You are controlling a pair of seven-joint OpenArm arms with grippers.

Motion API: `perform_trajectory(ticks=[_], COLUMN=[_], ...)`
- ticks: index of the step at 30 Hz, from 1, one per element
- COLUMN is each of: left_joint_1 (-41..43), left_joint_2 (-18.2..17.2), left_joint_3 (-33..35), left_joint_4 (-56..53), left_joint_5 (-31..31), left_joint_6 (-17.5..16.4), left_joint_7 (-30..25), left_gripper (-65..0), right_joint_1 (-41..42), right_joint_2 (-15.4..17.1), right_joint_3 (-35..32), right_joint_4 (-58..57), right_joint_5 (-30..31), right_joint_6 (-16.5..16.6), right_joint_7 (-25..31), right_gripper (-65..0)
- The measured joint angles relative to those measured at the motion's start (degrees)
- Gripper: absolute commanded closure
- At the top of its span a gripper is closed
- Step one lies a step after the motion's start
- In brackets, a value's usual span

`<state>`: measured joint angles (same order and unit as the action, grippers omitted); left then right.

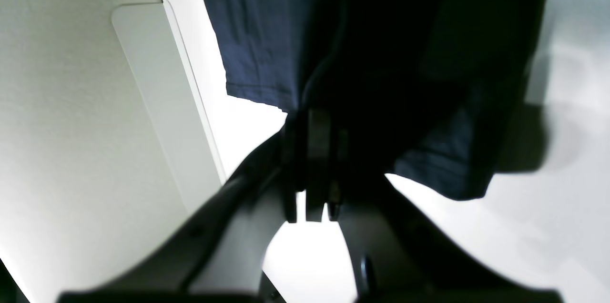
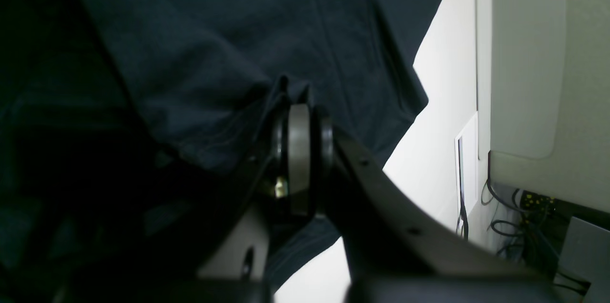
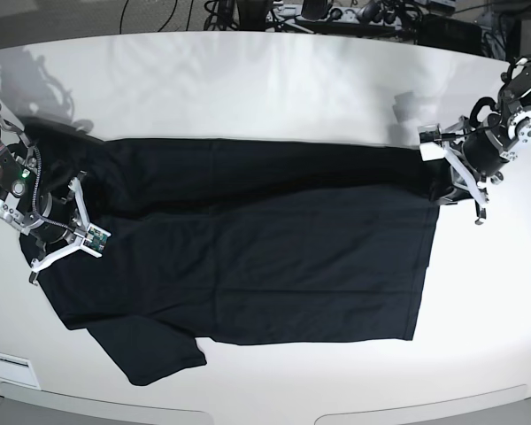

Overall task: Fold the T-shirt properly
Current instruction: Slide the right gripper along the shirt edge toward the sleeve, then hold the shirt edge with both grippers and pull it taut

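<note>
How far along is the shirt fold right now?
Done: the far long edge of the plain black fabric T-shirt looks turned inward.

In hand: the left gripper and right gripper are each shut on an end.

Left: one sleeve sticks out in front, and the cross folds.

A glossy white table reflects bright overhead light, with tangled dark cables beyond its far edge.

Base looks down; wrists close (sharing T-shirt).
</note>
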<state>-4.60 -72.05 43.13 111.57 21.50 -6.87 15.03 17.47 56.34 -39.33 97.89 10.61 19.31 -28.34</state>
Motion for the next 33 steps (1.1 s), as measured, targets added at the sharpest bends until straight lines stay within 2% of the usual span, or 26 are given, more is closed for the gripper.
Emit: perform_trajectory(ticks=[4,7,9,10,12,13,14,15,17,18,19,20,21,22,23,24,25,27,28,30,33], left_joint_1=[0.00,0.02,0.00,0.04,0.11,-0.02,-0.02,0.00,0.20,0.70,1.27,2.16,3.15,4.17,4.96,5.62,6.05,6.47,6.47,6.36,6.36], left_joint_2=[0.00,0.04,0.42,0.68,1.05,1.09,1.09,1.11,1.11,1.11,1.14,1.07,1.05,1.07,1.09,1.09,1.14,1.25,1.44,1.60,2.32], left_joint_3=[0.00,0.00,0.00,0.00,0.00,0.00,-0.07,-0.07,-0.04,-0.04,-0.09,-0.11,-0.13,-0.15,-0.13,-0.13,-0.09,-0.09,-0.09,-0.09,-0.09], left_joint_4=[0.00,0.00,0.00,0.00,0.00,0.00,0.00,0.00,-0.04,-0.04,-0.04,-0.02,-0.02,-0.04,-0.04,-0.04,-0.04,-0.04,-0.04,-0.04,-0.04], left_joint_5=[-0.13,-2.45,-3.04,-3.02,-3.34,-4.96,-6.99,-9.92,-17.09,-20.00,-20.94,-21.68,-22.38,-23.28,-23.04,-23.08,-23.08,-23.26,-24.30,-26.93,-29.24], left_joint_6=[0.00,0.00,0.46,1.77,4.98,5.14,5.55,6.14,10.21,14.78,19.67,24.72,28.85,32.13,32.83,32.17,30.73,27.15,25.62,22.10,19.76], left_joint_7=[-0.02,0.00,-0.02,-0.07,-0.02,0.04,0.22,0.63,1.03,1.03,1.05,1.05,1.03,0.90,1.05,1.09,1.09,1.07,1.01,0.61,0.46], left_gripper=[0.0,0.0,0.0,-7.0,-24.4,-29.4,-29.9,-29.7,-28.1,-24.9,-19.3,-11.7,-2.5,0.0,0.0,0.0,0.0,0.0,0.0,0.0,0.0], right_joint_1=[0.02,-0.17,-0.31,-0.33,-0.26,-0.13,-0.15,-0.22,-0.35,-0.31,-0.28,-0.15,-0.15,-0.20,-0.31,-0.31,-0.28,-0.20,-0.17,-0.31,-1.99], right_joint_2=[-0.02,0.00,-0.13,-0.39,-1.31,-1.66,-1.92,-2.10,-2.23,-2.25,-2.23,-2.25,-2.23,-2.25,-2.25,-2.25,-2.23,-2.23,-2.23,-2.23,-2.40], right_joint_3=[0.00,0.00,0.00,0.00,0.00,0.00,0.00,0.00,0.00,0.00,0.00,0.00,0.00,0.00,0.00,0.00,0.00,0.00,0.00,0.04,0.04], right_joint_4=[0.00,0.00,0.00,0.00,-0.04,-0.04,-0.04,-0.15,-0.15,-0.15,-0.15,-0.15,-0.15,-0.15,-0.15,-0.15,-0.15,-0.15,-0.15,-0.13,-0.09], right_joint_5=[0.00,0.39,0.61,0.85,0.59,0.52,0.59,0.92,2.69,3.65,4.68,5.05,5.53,5.51,5.64,5.97,5.90,5.99,8.09,11.72,15.08], right_joint_6=[0.00,-0.02,-0.22,-2.45,-6.67,-6.93,-6.84,-6.67,-7.87,-9.77,-11.85,-13.44,-14.80,-16.13,-17.66,-19.32,-20.61,-20.76,-20.31,-15.54,-12.04], right_joint_7=[-1.14,-2.36,-1.46,-0.81,-0.70,-1.68,-1.99,-2.40,-3.45,-3.52,-3.50,-4.20,-5.27,-6.75,-8.24,-9.70,-10.75,-12.44,-13.00,-13.64,-13.77], right_gripper=[0.0,0.0,0.0,-1.8,-21.5,-30.5,-35.2,-35.7,-35.6,-35.6,-35.3,-32.4,-25.9,-16.1,-4.8,0.0,0.0,0.0,0.0,0.0,0.0])
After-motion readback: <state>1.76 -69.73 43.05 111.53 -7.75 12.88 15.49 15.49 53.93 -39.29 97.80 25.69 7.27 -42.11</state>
